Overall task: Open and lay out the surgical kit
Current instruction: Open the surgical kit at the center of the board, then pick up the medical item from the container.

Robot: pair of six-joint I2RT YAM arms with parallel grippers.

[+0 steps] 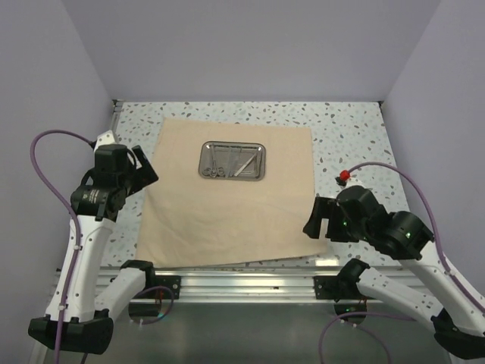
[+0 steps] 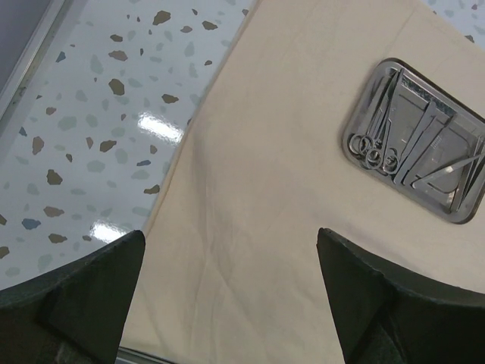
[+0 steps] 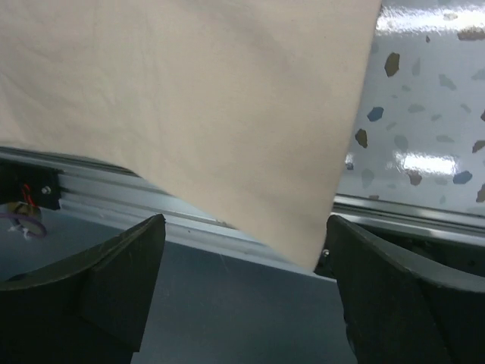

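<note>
Lying unfolded, the cloth wrap (image 1: 227,208) bares its tray (image 1: 261,161) at twelve o'clock; left pincer (image 1: 149,168) and right pincer (image 1: 322,218) gape empty, instruments (image 1: 226,163) presumably next.

Bright, even overhead light, soft shadows. Glare spots on glossy table (image 2: 76,114); tray (image 2: 420,95) mirror-shiny. Right wrist view slightly soft.

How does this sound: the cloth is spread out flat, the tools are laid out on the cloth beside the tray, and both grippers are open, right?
Not quite. The tools lie inside the tray, not beside it; the left wrist view shows this. The cloth is spread out flat, and the left gripper and right gripper are open.
</note>
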